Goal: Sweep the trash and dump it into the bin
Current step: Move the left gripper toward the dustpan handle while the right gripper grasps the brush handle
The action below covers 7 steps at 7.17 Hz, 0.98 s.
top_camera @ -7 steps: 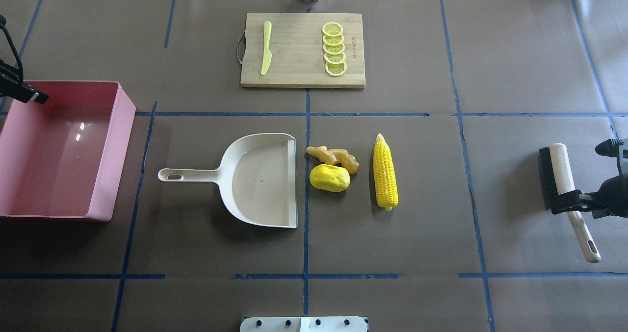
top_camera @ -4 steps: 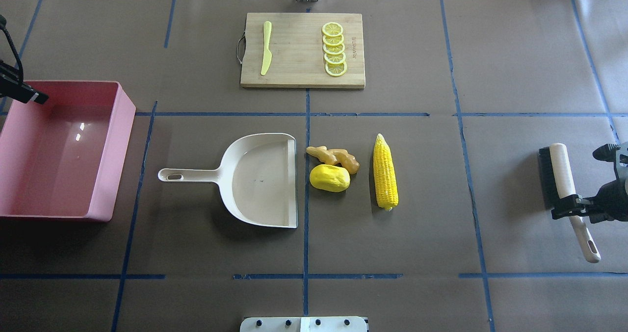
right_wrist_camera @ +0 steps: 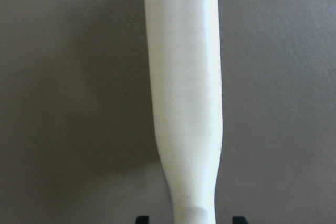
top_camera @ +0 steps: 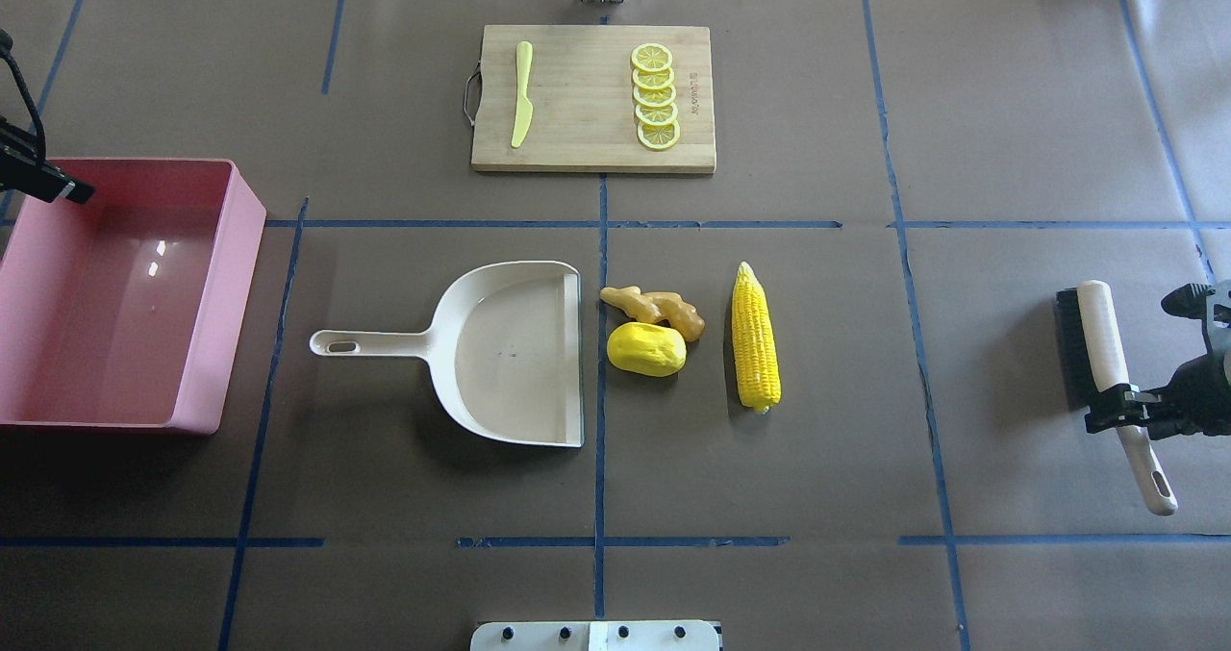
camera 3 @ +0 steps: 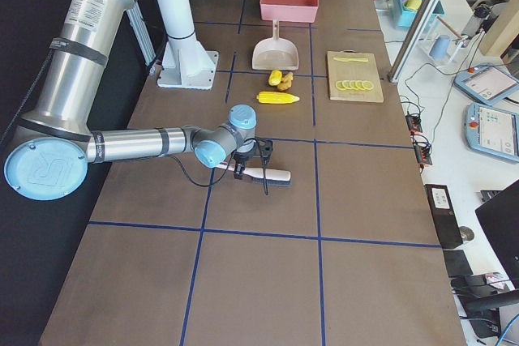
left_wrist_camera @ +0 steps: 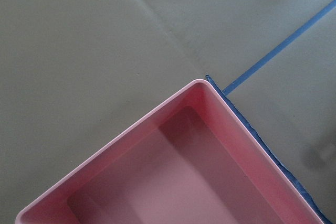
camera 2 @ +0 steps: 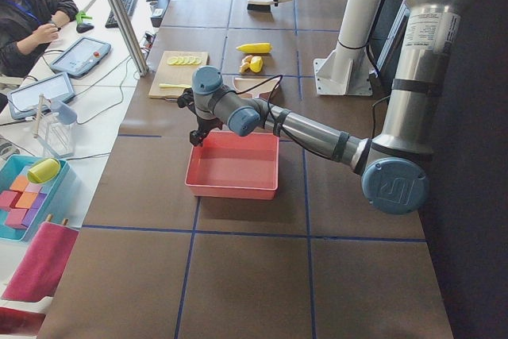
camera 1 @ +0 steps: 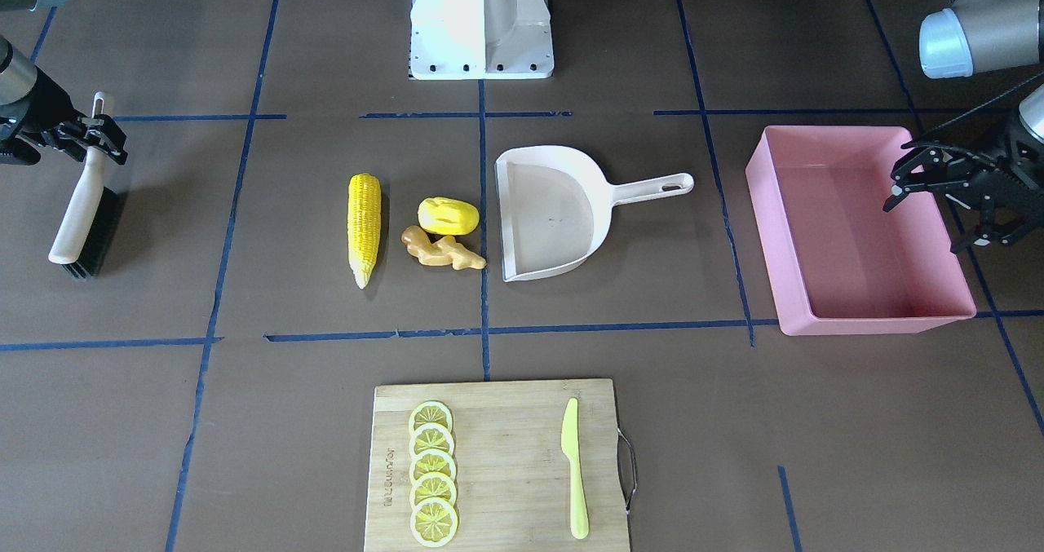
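Right tool (top_camera: 1123, 413): sitting at the right edge of the overhead view, its jaws standing apart on either side of the thin neck of the brush (top_camera: 1101, 343). It is not yet pinching; the wrist view is showing a gap on each side of the handle.
Left tool (camera 1: 926, 209): hovering over the pink bin (top_camera: 231, 314) at the far left of the overhead view, spread wide and carrying nothing.
Trash: the corn cob (top_camera: 755, 338), lumpy yellow fruit (top_camera: 646, 349) and ginger root (top_camera: 659, 307) are lying mid-frame on the desk (top_camera: 866, 391), just right of the dustpan (top_camera: 510, 353) mouth. The fruit and ginger look to be touching, with the corn a little apart. Nothing is lying in the pan.
Dustpan: lying loose with its handle pointing toward the bin; nothing is holding it.
Risk, grip: the neck is smooth and tapering, so a pinch this near the handle's end is likely letting the brush twist or slip once the bristles are dragging.
Risk, sweep: with the pan unheld, pushed trash is likely shoving it leftward rather than riding in. The corn may be rolling away from the stroke and the ginger snagging at the lip.
Risk, dump: the bin is sitting well apart from the pan, so a tilted carry could be spilling the rounded fruit short of it.
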Motion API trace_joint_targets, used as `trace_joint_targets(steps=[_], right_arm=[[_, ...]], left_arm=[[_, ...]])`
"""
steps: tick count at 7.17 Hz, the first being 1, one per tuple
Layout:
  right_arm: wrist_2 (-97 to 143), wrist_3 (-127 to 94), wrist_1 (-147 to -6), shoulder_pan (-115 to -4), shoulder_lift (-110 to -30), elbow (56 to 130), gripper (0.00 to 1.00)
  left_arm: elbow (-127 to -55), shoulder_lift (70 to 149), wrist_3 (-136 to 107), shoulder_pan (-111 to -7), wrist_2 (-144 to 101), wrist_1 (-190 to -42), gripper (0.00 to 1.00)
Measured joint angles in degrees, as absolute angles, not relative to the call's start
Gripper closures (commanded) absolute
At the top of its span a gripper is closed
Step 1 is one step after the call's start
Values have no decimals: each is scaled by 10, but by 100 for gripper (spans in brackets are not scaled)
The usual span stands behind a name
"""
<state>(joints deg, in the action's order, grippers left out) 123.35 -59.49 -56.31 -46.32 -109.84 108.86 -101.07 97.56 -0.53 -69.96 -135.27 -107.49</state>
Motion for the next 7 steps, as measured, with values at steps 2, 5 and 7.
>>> trace_joint_targets(steps=[2,5,7], right_arm=[[1234,-594,-564,-455,-1100,1089,100],[1254,-594,-565,-468,-1103,1123,100],[1279,-594,-567,-494,-1101,1145,100]], left_arm=[[-1011,976,-5,-700,-1352,-1075,0],[-1013,977,-5,-700,-1353,-1079,0],[-1017,977,-5,-696,-1357,-1123,0]])
